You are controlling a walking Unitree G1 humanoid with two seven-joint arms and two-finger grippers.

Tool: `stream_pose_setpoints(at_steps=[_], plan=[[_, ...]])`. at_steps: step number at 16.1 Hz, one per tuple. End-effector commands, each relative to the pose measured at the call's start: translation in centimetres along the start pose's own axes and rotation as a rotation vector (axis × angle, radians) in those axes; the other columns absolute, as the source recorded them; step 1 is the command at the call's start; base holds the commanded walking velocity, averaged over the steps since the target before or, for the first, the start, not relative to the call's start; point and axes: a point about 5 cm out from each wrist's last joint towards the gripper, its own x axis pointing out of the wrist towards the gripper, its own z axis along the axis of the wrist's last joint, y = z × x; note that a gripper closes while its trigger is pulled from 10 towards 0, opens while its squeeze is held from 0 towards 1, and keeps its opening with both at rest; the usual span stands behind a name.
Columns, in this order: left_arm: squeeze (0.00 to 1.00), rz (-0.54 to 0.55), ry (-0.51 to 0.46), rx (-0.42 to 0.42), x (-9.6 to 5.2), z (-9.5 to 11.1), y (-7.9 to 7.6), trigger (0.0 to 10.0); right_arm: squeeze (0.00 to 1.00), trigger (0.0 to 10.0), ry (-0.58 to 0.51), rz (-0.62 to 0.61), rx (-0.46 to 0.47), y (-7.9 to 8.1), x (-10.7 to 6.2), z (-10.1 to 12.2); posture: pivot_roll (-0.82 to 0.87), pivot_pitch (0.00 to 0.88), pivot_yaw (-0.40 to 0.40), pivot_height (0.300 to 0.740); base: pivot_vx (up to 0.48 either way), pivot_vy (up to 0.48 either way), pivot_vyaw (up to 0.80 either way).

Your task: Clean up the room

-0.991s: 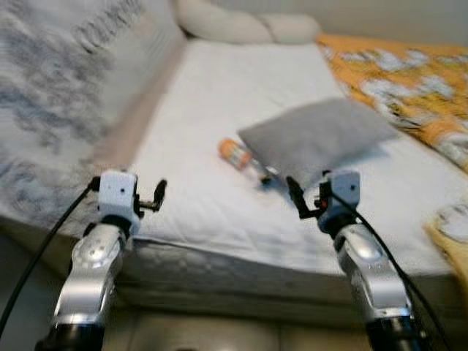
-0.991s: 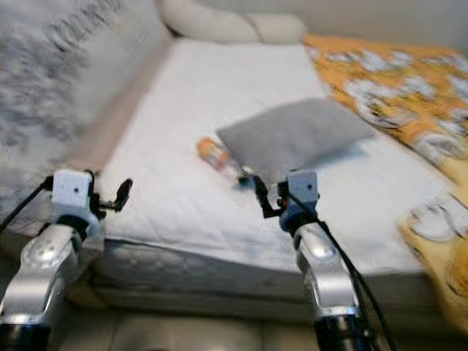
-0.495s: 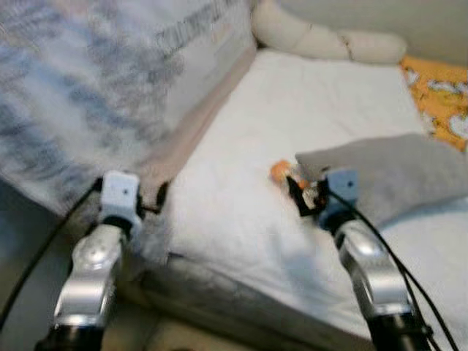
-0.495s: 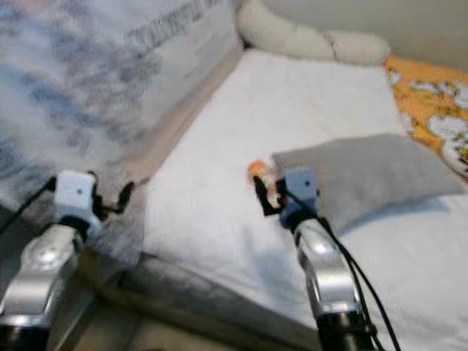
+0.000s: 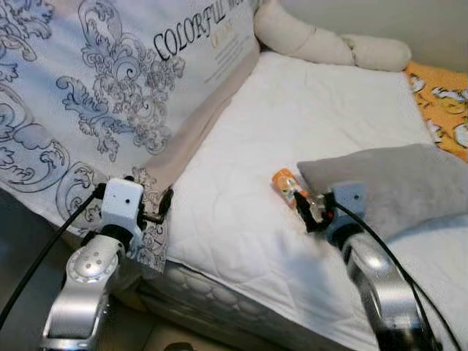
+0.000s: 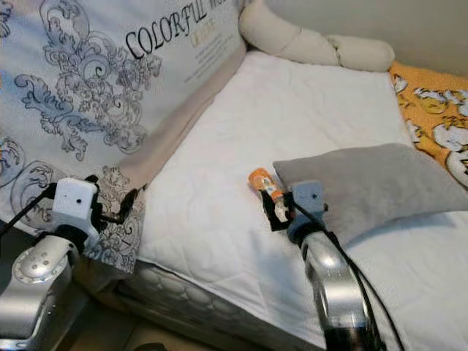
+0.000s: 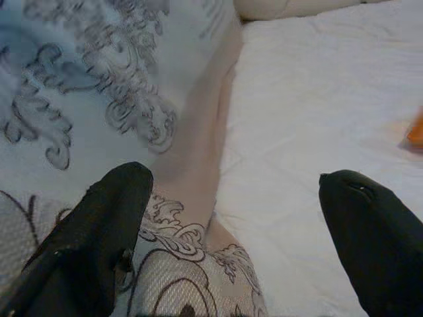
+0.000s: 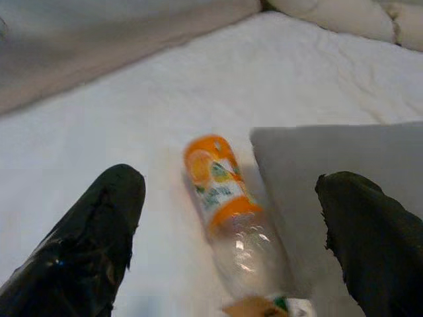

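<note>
A clear plastic bottle with an orange label and orange base (image 5: pixel 290 188) lies on its side on the white quilted mattress (image 5: pixel 241 219), toward the mattress's near edge and roughly midway across it, its cap end just beside the near corner of a flat grey pillow (image 5: pixel 395 183); whether bottle and pillow touch cannot be told. The right gripper (image 5: pixel 311 212) hovers directly over the bottle's cap end, and in the right wrist view its two black fingers (image 8: pixel 92 244) stand wide apart with the bottle (image 8: pixel 228 211) lying between them, neither finger touching it. The left gripper (image 5: pixel 162 208) is held at the mattress's near left corner, beside a pale draped cloth printed with grey scrollwork and dark lettering (image 5: pixel 110 95) that hangs along the left edge; in the left wrist view its fingers (image 7: pixel 99 231) are also spread wide, with nothing between them but cloth and mattress beyond. A long cream bolster cushion (image 5: pixel 329 47) lies across the far edge of the mattress, and an orange blanket with a white pattern (image 5: pixel 442 95) covers the far right corner.
</note>
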Motion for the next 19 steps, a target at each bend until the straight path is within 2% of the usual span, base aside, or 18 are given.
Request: stream_pose_setpoints(at_steps=[1, 3, 4, 5, 7, 8, 9, 12, 15, 19], plan=[[0.93, -0.063, 0.003, 0.025, 0.2, 0.6, -0.4, 10.0, 1.00, 10.0, 0.041, 0.027, -0.060, -0.2, 1.1, 0.2, 0.14, 0.000, -0.035, 0.740, 0.000, 0.000, 0.00], [0.93, -0.145, 0.028, 0.048, -0.1, 0.8, -0.3, 10.0, 1.00, 10.0, 0.120, 0.079, -0.124, -0.6, 3.5, 0.3, 0.16, 0.000, -0.027, 0.740, 0.000, 0.000, 0.00], [0.93, -0.190, 0.036, 0.047, -0.4, 0.8, -0.3, 10.0, 1.00, 10.0, 0.159, 0.115, -0.111, -0.7, 4.4, 0.2, 0.16, 0.000, -0.015, 0.740, 0.000, 0.000, 0.00], [0.93, -0.241, 0.047, 0.050, -0.9, 0.9, -0.3, 10.0, 1.00, 10.0, 0.198, 0.148, -0.087, -0.8, 5.1, 0.1, 0.17, 0.000, -0.007, 0.740, 0.000, 0.000, 0.00], [0.94, -0.326, 0.072, 0.086, -1.5, 1.2, -0.1, 10.0, 1.00, 10.0, 0.275, 0.166, -0.137, -1.3, 5.9, -0.3, 0.19, 0.000, 0.010, 0.740, 0.000, 0.000, 0.00], [0.94, -0.348, 0.079, 0.102, -1.6, 1.3, 0.0, 10.0, 0.00, 10.0, 0.292, 0.152, -0.169, -1.6, 6.0, -0.3, 0.21, 0.000, 0.013, 0.740, 0.000, 0.000, 0.00], [0.94, -0.384, 0.092, 0.125, -1.9, 1.6, 0.1, 10.0, 0.00, 10.0, 0.311, 0.127, -0.207, -2.2, 6.2, -0.2, 0.23, 0.000, 0.021, 0.740, 0.000, 0.000, 0.00], [0.94, -0.436, 0.124, 0.168, -2.9, 2.1, 0.6, 10.0, 0.00, 10.0, 0.323, 0.050, -0.232, -3.3, 6.4, 0.1, 0.27, 0.000, 0.046, 0.740, 0.000, 0.000, 0.00], [0.94, -0.511, 0.174, 0.181, -4.5, 2.2, 0.5, 10.0, 0.00, 10.0, 0.402, 0.027, -0.239, -3.9, 5.7, -1.5, 0.31, 0.000, 0.064, 0.740, 0.000, 0.000, 0.00], [0.94, -0.565, 0.166, 0.178, -5.2, 3.2, 0.1, 10.0, 0.00, 10.0, 0.441, -0.061, -0.210, -5.4, 4.9, -2.8, 0.34, 0.000, 0.070, 0.740, 0.000, 0.000, 0.00]])
